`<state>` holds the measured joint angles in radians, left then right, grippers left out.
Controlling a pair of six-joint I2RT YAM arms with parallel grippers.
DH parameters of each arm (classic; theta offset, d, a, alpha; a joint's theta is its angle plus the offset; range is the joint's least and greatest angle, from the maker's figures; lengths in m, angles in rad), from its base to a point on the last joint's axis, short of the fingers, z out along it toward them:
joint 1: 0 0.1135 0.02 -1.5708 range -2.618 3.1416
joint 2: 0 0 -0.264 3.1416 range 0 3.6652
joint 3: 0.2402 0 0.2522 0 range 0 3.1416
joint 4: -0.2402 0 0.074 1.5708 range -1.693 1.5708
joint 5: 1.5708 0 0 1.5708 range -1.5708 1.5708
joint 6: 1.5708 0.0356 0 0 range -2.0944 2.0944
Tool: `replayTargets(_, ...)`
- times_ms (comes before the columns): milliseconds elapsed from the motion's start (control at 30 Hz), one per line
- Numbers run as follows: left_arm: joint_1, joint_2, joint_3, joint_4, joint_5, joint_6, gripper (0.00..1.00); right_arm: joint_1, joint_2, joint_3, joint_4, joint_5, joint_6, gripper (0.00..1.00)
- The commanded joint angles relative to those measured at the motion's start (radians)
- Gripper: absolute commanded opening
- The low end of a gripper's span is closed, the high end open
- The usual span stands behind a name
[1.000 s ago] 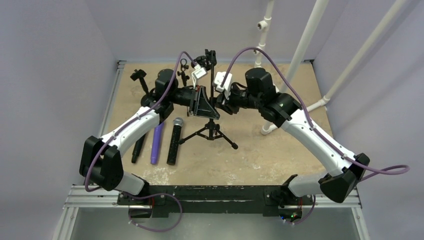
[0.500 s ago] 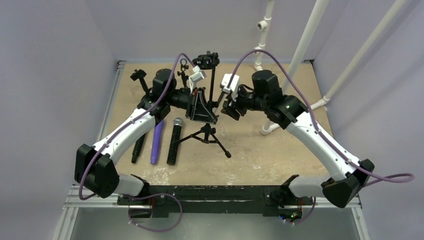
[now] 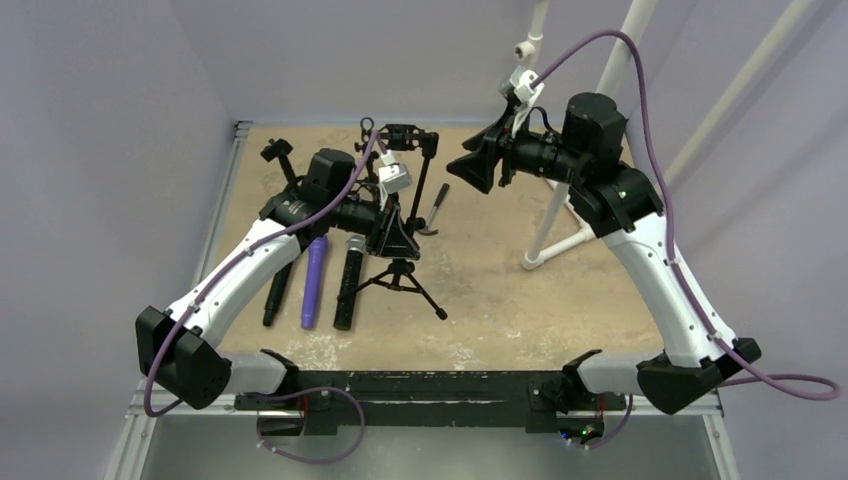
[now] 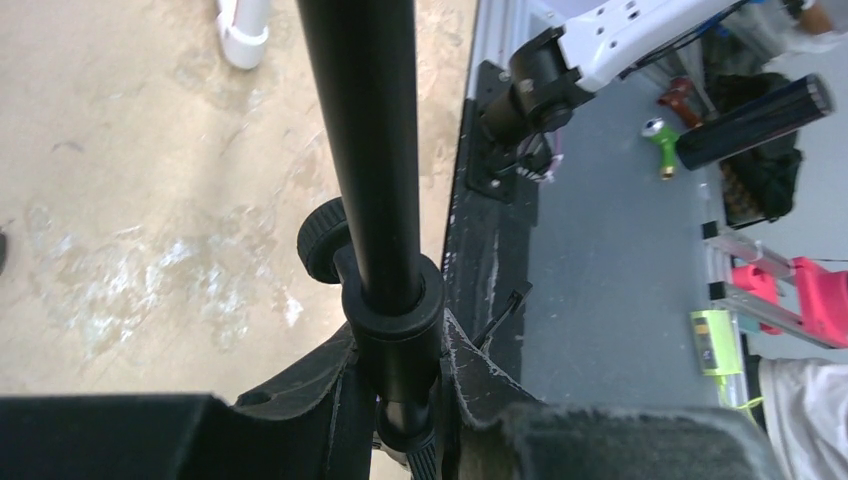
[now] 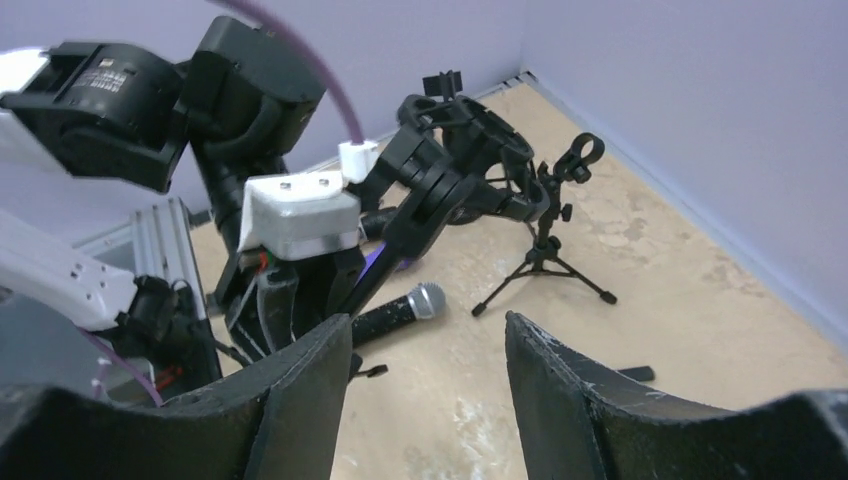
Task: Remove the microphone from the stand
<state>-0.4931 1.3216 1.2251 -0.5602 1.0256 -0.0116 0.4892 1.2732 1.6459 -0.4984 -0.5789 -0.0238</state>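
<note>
Pinching black tripod stand (image 3: pixel 398 272) pole with left end effector (image 3: pixel 400 238); right end effector (image 3: pixel 466 166) spread, empty. Seemingly lying on beige counter (image 3: pixel 520 290) beside it: slim black microphone (image 3: pixel 441 196). Could topple stand on careless release.

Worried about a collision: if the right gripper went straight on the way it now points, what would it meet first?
Probably the pole of the microphone stand, just below its clip, though depth is unclear.

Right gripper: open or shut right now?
Open. In the wrist view, the right gripper has its fingers well apart, with nothing held between them.
</note>
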Motion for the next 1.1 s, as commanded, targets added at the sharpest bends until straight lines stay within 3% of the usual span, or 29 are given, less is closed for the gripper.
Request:
replayTargets(0, -0.015, -0.04, 0.057, -0.05, -0.095, 0.123, 0.0, -0.02, 0.051, 0.027, 0.103, -0.054, 0.229, 0.58)
replayTargets(600, -0.057, -0.011, 0.079, -0.086, -0.165, 0.178, 0.0, -0.02, 0.115, -0.074, 0.248, -0.092, 0.389, 0.59)
replayTargets(733, -0.061, -0.007, 0.083, -0.086, -0.164, 0.177, 0.0, -0.02, 0.121, -0.105, 0.273, -0.102, 0.402, 0.46)
replayTargets(967, -0.062, -0.001, 0.089, -0.082, -0.167, 0.173, 0.0, -0.019, 0.106, -0.175, 0.316, -0.112, 0.409, 0.0)
replayTargets(1067, -0.063, 0.001, 0.097, -0.082, -0.183, 0.168, 0.0, -0.011, 0.097, -0.204, 0.312, -0.087, 0.386, 0.0)
